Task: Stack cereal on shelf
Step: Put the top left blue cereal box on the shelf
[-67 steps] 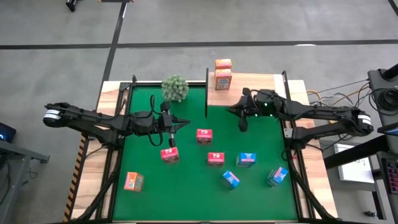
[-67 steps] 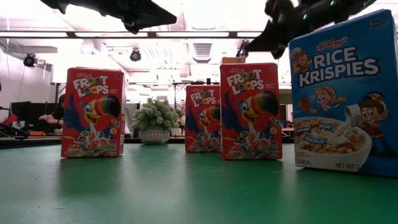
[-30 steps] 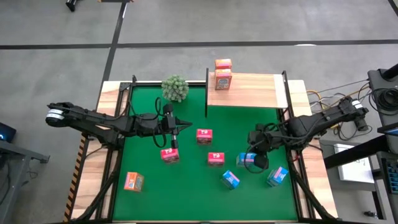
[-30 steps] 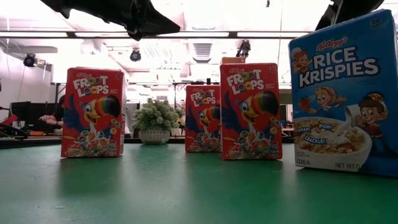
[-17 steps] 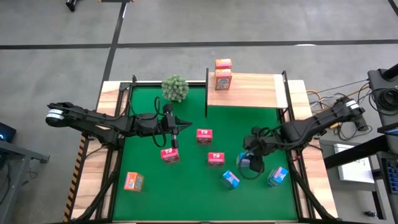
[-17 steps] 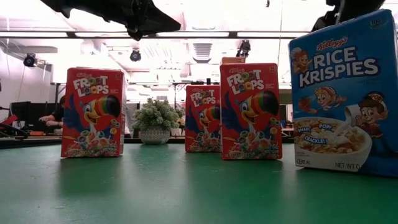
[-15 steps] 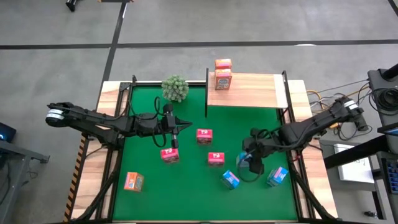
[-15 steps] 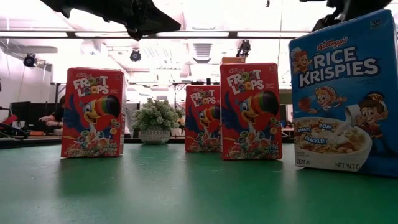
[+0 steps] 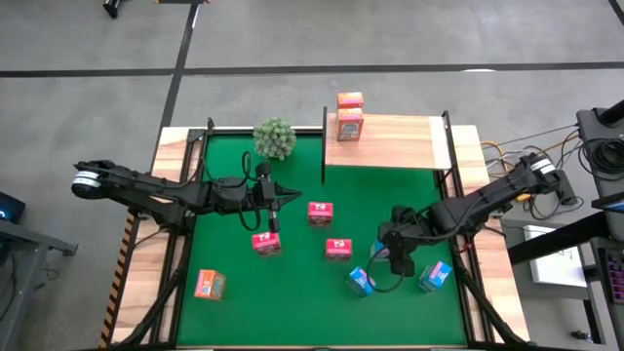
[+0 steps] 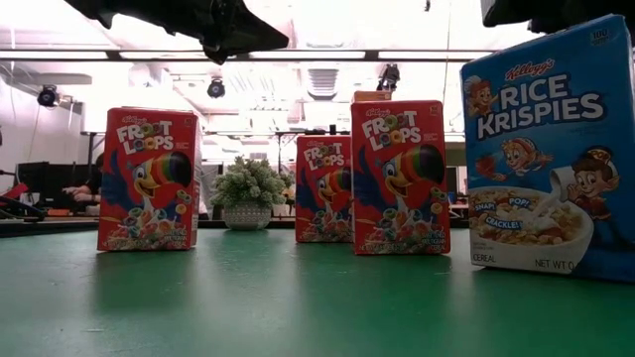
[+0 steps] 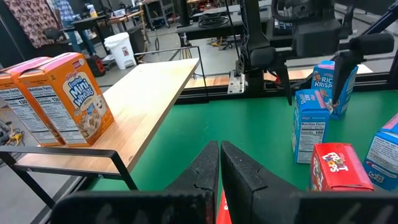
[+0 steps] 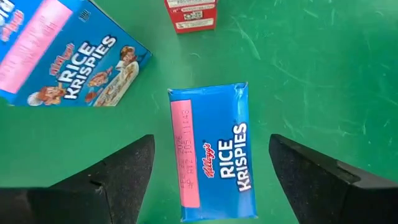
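My right gripper hangs open over an upright blue cereal box, pointing down, one finger on each side of the box's top with a gap at both. Two more blue boxes sit nearby on the green mat. Three red boxes stand mid-mat and one orange box near the left front. Two orange boxes stand at the far left corner of the shelf. My left gripper waits shut above the mat, left of centre.
A round green plant stands at the mat's far edge, left of the shelf. Thin black posts rise at the shelf's corners. A blue box stands upright close beside the one under my right gripper.
My right gripper has moved down and toward the table's near edge, coming over the blue box, and has opened wide. The boxes have stayed where they were.
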